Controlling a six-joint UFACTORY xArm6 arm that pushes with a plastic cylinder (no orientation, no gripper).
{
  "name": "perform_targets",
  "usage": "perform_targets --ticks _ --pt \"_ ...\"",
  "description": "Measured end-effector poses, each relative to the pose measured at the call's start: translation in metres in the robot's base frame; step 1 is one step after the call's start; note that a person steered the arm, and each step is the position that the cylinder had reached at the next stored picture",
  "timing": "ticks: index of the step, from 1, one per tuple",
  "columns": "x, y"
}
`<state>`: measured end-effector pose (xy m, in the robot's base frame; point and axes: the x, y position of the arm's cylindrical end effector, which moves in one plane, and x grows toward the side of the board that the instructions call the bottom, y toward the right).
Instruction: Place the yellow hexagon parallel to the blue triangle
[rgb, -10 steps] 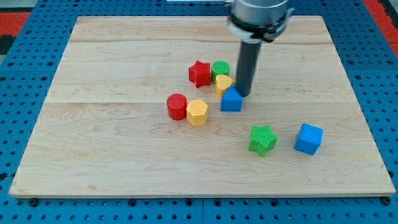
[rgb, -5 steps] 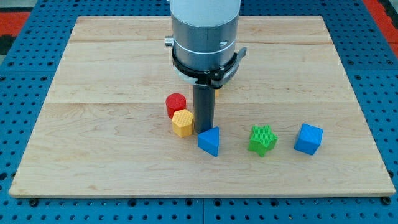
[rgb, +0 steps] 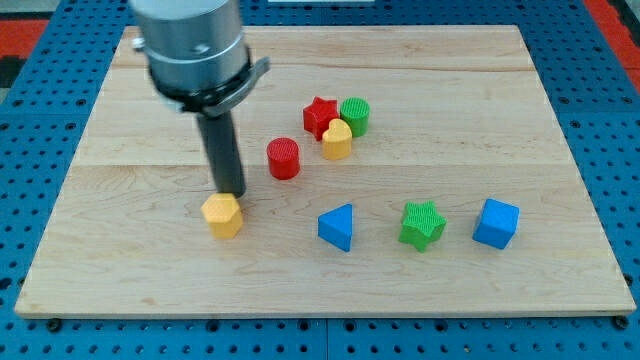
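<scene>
Blue perforated pegboard (rgb: 60, 330) frames a pale wooden board (rgb: 150, 270) made of wide planks, with a strip of red showing at the view's top corners. On the board the arm's grey cylindrical housing (rgb: 190, 45) enters from the view's top left, and the straight dark rod (rgb: 224, 150) runs down from it.

The rod carries no jaws, so nothing on it opens or closes; its lower end, the tip (rgb: 232, 192), sits right at the upper edge of the yellow hexagon (rgb: 223, 215), touching it or very nearly so. That hexagon lies in the lower left part of the cluster of blocks, toward the view's bottom.

To the view's right of the hexagon, well apart from it and at roughly the same height in the view, stands the blue triangle (rgb: 337, 227). Further right along the same row come the green star (rgb: 422, 224) and then the blue cube (rgb: 496, 222), each separated from its neighbour by bare wood.

Above this row, the red cylinder (rgb: 284, 158) stands alone, just right of the rod. Higher and to the right, three blocks crowd together: the red star (rgb: 320, 116), the green cylinder (rgb: 355, 115) and a yellow block (rgb: 337, 140) with a rounded top, pressed against both from below.
</scene>
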<state>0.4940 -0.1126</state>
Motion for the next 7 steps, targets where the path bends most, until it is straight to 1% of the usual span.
perform_targets --ticks 1,2,3,4,5,6,7 --pt "0.006 -0.006" --pt "0.003 -0.062" --pt "0.009 -0.096" --pt "0.010 -0.089" --pt "0.010 -0.060" --pt "0.041 -0.050" --pt "0.050 -0.033"
